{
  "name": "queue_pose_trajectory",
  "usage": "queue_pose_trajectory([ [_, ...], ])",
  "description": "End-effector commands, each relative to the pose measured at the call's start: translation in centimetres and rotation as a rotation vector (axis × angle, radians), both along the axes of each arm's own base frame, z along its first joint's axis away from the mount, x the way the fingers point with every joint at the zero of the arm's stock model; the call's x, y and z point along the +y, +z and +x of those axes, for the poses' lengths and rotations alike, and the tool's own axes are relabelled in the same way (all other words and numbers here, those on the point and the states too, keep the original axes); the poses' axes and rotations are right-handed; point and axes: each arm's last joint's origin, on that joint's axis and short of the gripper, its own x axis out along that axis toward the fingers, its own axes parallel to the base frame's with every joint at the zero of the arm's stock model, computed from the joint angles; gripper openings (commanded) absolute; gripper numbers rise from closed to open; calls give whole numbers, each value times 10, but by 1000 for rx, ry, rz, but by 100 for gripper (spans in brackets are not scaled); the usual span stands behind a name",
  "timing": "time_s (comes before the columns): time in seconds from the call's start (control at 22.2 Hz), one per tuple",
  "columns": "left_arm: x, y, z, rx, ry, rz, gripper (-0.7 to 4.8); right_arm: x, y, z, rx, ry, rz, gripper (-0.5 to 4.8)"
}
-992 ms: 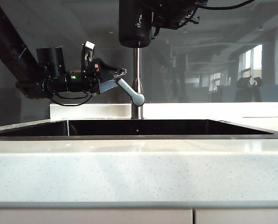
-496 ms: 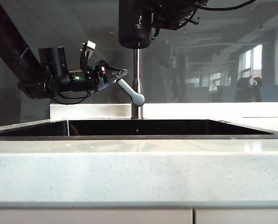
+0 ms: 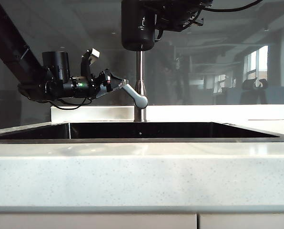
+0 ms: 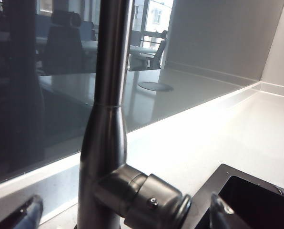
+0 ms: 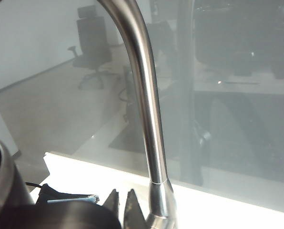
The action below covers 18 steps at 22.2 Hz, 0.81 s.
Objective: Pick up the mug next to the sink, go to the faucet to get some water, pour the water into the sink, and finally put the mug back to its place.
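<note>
The black mug (image 3: 138,24) hangs upright high above the sink (image 3: 147,130), level with the top of the faucet (image 3: 140,71), and hides the spout. My right gripper (image 3: 159,27) reaches in from the upper right and is shut on the mug's side. In the right wrist view its fingertips (image 5: 125,207) stand close together beside the mug (image 5: 42,212), with the faucet pipe (image 5: 149,119) just beyond. My left gripper (image 3: 117,85) is open at the end of the angled lever handle (image 3: 132,94). Its fingertips (image 4: 125,214) straddle the lever's free end.
A white counter (image 3: 142,176) runs along the front of the sink. A low white ledge (image 3: 85,113) and a dark glass wall stand behind the faucet. The left arm (image 3: 18,57) slants in from the upper left.
My left gripper has rolled at the wrist and dipped slightly while staying at the lever's end. The mug, the right gripper and the lever show no movement.
</note>
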Motion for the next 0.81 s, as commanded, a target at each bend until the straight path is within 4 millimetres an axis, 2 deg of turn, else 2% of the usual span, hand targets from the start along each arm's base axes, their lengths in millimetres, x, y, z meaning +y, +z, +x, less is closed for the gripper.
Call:
queue_pose_trajectory([
  [0.05,2,5,0,-19,15,-2,479,-1,16,-5,-68,2,36,-1],
  [0.81,9,4,3,-37,90,10,479,-1,16,-5,-78,1,12,-1],
])
